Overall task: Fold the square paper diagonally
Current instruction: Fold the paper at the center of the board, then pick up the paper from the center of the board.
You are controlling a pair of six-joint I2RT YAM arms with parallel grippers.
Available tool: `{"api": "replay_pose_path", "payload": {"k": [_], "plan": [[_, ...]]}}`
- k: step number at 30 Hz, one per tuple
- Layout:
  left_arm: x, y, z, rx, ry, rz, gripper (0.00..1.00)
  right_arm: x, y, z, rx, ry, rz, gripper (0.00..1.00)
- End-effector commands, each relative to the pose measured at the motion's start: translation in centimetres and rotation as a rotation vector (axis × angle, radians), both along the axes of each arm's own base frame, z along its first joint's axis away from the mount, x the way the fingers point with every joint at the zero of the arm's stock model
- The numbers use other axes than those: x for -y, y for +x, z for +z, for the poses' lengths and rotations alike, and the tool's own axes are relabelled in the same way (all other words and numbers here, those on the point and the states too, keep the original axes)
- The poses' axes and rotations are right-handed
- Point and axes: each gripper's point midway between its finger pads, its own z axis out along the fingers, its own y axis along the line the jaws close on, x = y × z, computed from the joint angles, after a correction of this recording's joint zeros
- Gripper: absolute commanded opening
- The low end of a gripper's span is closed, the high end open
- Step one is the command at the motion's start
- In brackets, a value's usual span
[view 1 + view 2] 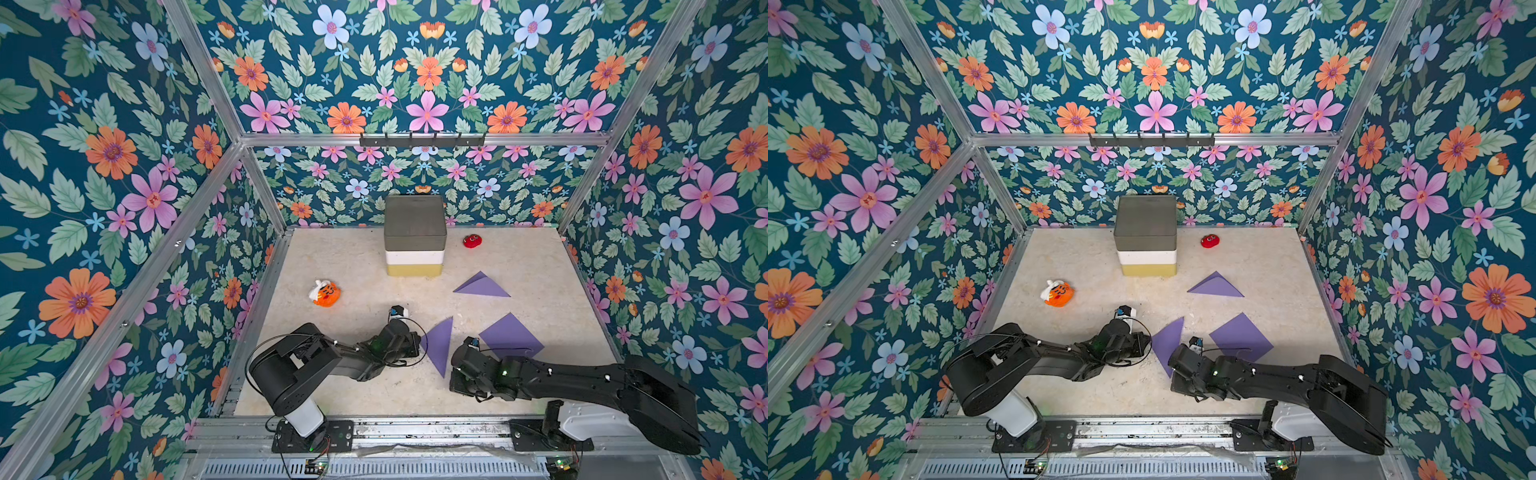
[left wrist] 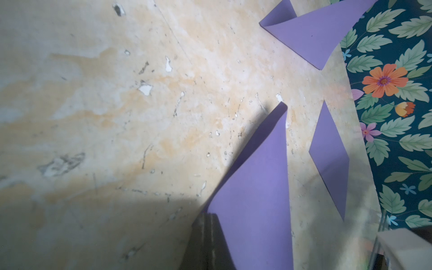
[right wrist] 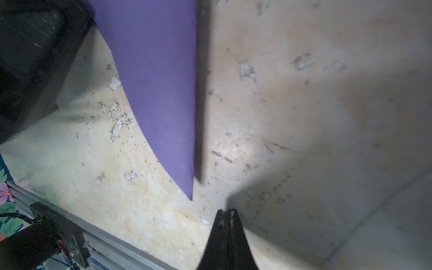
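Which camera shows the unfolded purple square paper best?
A top view: the square paper lies flat, only its near corner hidden under the right arm. The left wrist view shows it foreshortened at an angle; the right wrist view misses it.

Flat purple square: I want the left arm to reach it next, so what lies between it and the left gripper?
The near folded triangle lies between the left gripper and the flat square, as both top views show.

Three purple papers: two folded triangles, one flat square. Two plush toys. One stack of bins. Two robot arms.
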Motion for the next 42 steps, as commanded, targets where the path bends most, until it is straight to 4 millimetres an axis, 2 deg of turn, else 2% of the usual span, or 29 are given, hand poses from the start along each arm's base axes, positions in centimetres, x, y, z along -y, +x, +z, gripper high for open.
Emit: {"api": "replay_pose_path", "payload": {"k": [1, 6, 10, 20, 33, 42], "plan": [[-6.9, -5.6, -7.1, -0.267, 0.339, -0.007, 0.00, 0.5, 1.2, 1.1, 0.048, 0.039, -0.044, 0.09], [-6.3, -5.7, -6.9, -0.257, 0.328, -0.031, 0.00, -0.1, 4.2, 3.2, 0.093, 0.232, -0.113, 0.23], [-6.0, -5.7, -6.8, -0.255, 0.323, -0.047, 0.00, -0.3, 6.2, 4.2, 0.137, 0.301, -0.128, 0.32], [-5.7, -5.7, -6.6, -0.241, 0.329, -0.054, 0.00, 0.8, 9.0, 3.0, 0.142, 0.359, -0.194, 0.33], [-5.8, -5.6, -6.4, -0.234, 0.346, -0.051, 0.00, -1.8, 10.6, 1.0, 0.110, 0.405, -0.160, 0.26], [-5.7, -5.4, -6.2, -0.225, 0.355, -0.048, 0.00, -3.0, 11.0, 1.3, 0.131, 0.473, -0.127, 0.26]]}}
